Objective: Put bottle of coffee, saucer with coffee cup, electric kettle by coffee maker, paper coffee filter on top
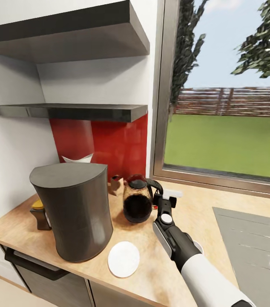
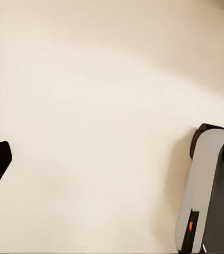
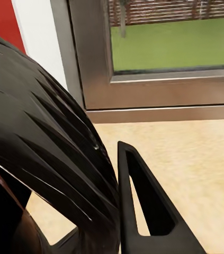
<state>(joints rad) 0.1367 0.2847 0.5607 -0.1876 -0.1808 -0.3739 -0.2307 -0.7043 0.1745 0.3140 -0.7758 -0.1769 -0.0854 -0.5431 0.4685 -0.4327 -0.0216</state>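
Right pincer at electric kettle handle — beside coffee maker, saucer in front

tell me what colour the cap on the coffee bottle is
Yellow-tan, on the dark bottle of coffee left of the coffee maker; the head view shows it best.

paper coffee filter half-hidden behind coffee maker, bottle of coffee partly hidden

Home kitchen, wood countertop, steel sink, garden window
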